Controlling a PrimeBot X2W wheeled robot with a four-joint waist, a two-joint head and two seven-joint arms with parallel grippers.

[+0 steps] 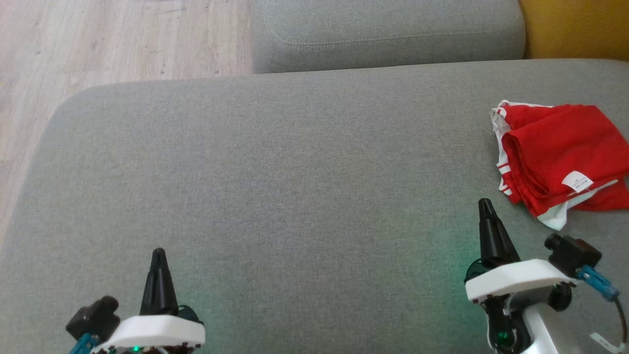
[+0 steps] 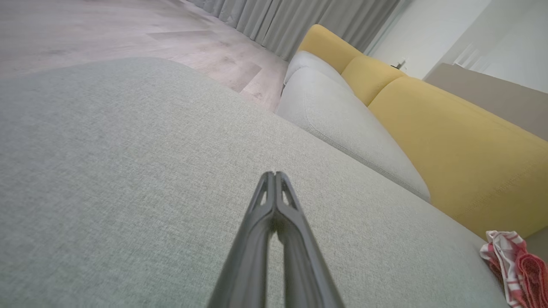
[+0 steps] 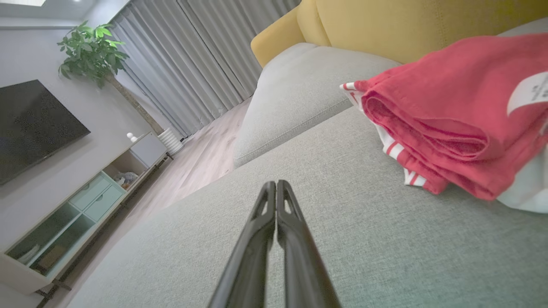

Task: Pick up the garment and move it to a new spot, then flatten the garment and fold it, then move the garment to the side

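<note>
Dark fingers (image 2: 252,248) of the left gripper (image 2: 274,175) are pressing together tip to tip, clenched on nothing, and pointing across bare grey cushion (image 2: 128,171). On the right gripper (image 3: 276,184) the fingers (image 3: 250,256) are meeting the same way, closed and empty, over the same cushion.

From the head view, the right gripper (image 1: 485,204) is sitting near the lower left corner of the garment (image 1: 560,147), apart from it and not touching. The left gripper (image 1: 158,254) is resting well apart from it, far over on the other side of the cushion (image 1: 295,172).

Red with white striped trim and a white label, the garment is lying bunched in loose folds at the cushion's right side, close to the yellow backrest (image 1: 575,29).

Its right part is running off the head view's edge. In the right wrist view the garment (image 3: 449,107) is rising up and to the right of the fingertips, cut off at the frame edge. In the left wrist view only a small part of it (image 2: 518,265) is peeking in at the lower right corner. Print on the label is too small to read, and what kind of garment it is cannot be told.
</note>
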